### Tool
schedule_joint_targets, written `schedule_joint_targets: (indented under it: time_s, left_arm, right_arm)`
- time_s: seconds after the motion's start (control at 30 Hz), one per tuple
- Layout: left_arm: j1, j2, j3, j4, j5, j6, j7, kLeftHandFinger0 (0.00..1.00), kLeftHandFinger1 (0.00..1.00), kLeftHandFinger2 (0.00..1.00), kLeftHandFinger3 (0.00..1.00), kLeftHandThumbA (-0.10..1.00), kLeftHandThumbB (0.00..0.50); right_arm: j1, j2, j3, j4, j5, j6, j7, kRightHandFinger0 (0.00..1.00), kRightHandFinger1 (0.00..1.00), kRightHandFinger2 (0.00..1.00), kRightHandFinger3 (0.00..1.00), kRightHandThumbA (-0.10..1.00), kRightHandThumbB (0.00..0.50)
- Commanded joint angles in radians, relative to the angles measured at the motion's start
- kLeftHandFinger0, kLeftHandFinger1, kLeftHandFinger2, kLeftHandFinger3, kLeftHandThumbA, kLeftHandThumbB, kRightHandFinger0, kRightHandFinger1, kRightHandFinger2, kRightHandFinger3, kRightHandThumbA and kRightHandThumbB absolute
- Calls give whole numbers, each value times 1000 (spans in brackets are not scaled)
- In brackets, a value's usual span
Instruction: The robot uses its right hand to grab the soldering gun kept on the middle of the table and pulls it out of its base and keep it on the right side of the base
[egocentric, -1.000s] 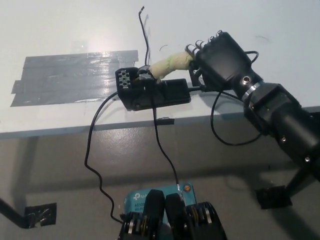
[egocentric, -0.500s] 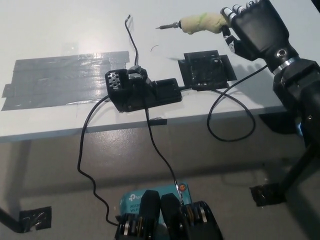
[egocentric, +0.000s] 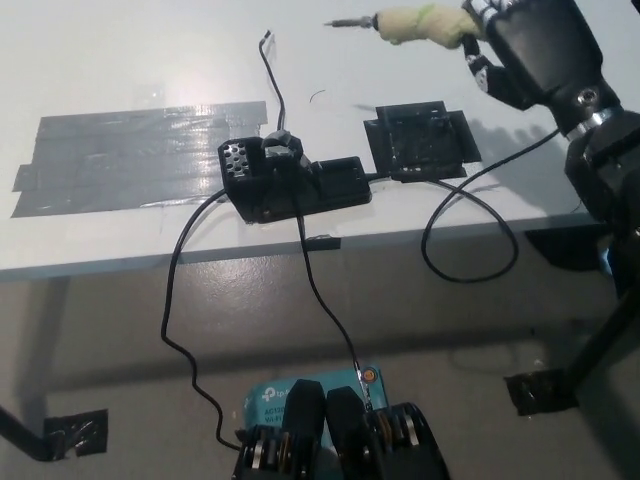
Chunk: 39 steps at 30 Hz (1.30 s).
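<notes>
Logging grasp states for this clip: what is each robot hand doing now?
Left robot hand: not in view.
Right robot hand: shut on the soldering gun, lifted clear of its base.

Right robot hand (egocentric: 530, 50) cut by top edge

Yellow-wrapped soldering gun (egocentric: 420, 24) lifted, horizontal, tip left; black base (egocentric: 295, 180) mid-table.

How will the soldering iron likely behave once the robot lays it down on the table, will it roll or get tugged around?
The soldering iron, held in the right hand, looks long and round, so it may roll. Its padded wrap probably adds grip. The black cable loops off the table edge and could tug it.
</notes>
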Motion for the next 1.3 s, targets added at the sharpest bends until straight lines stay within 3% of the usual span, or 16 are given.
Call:
schedule_joint_targets:
  time_s: [0.0, 0.1, 0.23, 0.33, 0.4, 0.5, 0.6, 0.7, 0.8, 0.83, 0.87, 0.9, 0.97, 1.03, 1.07, 1.27]
  left_arm:
    - [15, 7, 10, -35, 26, 13, -23, 820, 893, 1000, 1000, 350, 247]
    - [16, 7, 4, -31, 23, 13, -18, 793, 880, 1000, 1000, 338, 242]
    - [12, 2, 5, -33, 29, 13, -22, 801, 885, 1000, 1000, 322, 240]
    - [10, 0, 0, -32, 30, 13, -26, 822, 901, 1000, 1000, 348, 256]
    - [11, -1, 0, -29, 29, 13, -23, 778, 863, 1000, 1000, 353, 258]
    - [9, 1, -3, -28, 24, 13, -24, 801, 888, 1000, 1000, 365, 252]
    - [5, 2, -5, -25, 29, 13, -22, 816, 903, 1000, 1000, 352, 247]
    - [-3, 4, -4, -19, 23, 13, -22, 813, 894, 1000, 1000, 356, 255]
    - [-3, 1, 3, -17, 24, 13, -21, 808, 891, 1000, 1000, 348, 258]
    - [-2, -1, 6, -18, 25, 13, -22, 803, 885, 1000, 1000, 348, 264]
    - [0, -2, 8, -20, 25, 13, -24, 801, 883, 1000, 1000, 356, 265]
    - [0, -2, 10, -20, 26, 13, -25, 801, 882, 1000, 1000, 361, 268]
    - [-1, 1, 7, -16, 30, 13, -24, 797, 880, 1000, 1000, 383, 273]
    - [-1, 4, 7, -15, 25, 13, -23, 771, 848, 989, 1000, 375, 275]
    - [2, 0, 12, -19, 28, 13, -25, 766, 850, 990, 1000, 361, 271]
    - [5, -4, 17, -21, 26, 13, -27, 760, 845, 975, 1000, 350, 268]
  right_arm:
    - [42, -1, -47, -72, 44, 106, 130, 0, 1, 285, 428, 5, 294]
    - [130, 50, -83, -124, 63, 235, 269, 0, 0, 216, 437, -15, 254]
    - [178, 78, -105, -130, 81, 245, 273, 0, 0, 116, 453, -35, 262]
    - [215, 115, -114, -149, 66, 315, 333, 0, 0, 101, 466, 51, 141]
    - [228, 125, -120, -157, 75, 325, 350, 0, 7, 122, 451, 11, 130]
    - [233, 143, -116, -165, 67, 398, 440, 0, 66, 189, 579, 36, 54]
    - [231, 146, -114, -177, 69, 443, 501, 246, 174, 210, 719, -13, 15]
    - [211, 146, -127, -176, 79, 488, 549, 963, 860, 721, 752, 59, 0]
    - [205, 150, -138, -175, 63, 490, 580, 1000, 946, 797, 836, 100, 0]
    - [196, 153, -148, -164, 19, 490, 622, 1000, 1000, 1000, 1000, 288, 103]
    - [188, 160, -168, -150, -12, 490, 648, 1000, 1000, 1000, 1000, 608, 162]
    - [185, 164, -176, -144, -20, 490, 652, 1000, 1000, 1000, 1000, 685, 209]
    - [181, 169, -196, -142, -24, 490, 669, 1000, 1000, 1000, 1000, 740, 348]
    - [181, 160, -187, -148, -19, 490, 681, 1000, 1000, 1000, 1000, 766, 396]
    - [184, 144, -177, -160, -3, 490, 683, 1000, 1000, 1000, 1000, 798, 467]
    - [183, 118, -151, -175, 2, 490, 688, 1000, 1000, 1000, 1000, 926, 500]
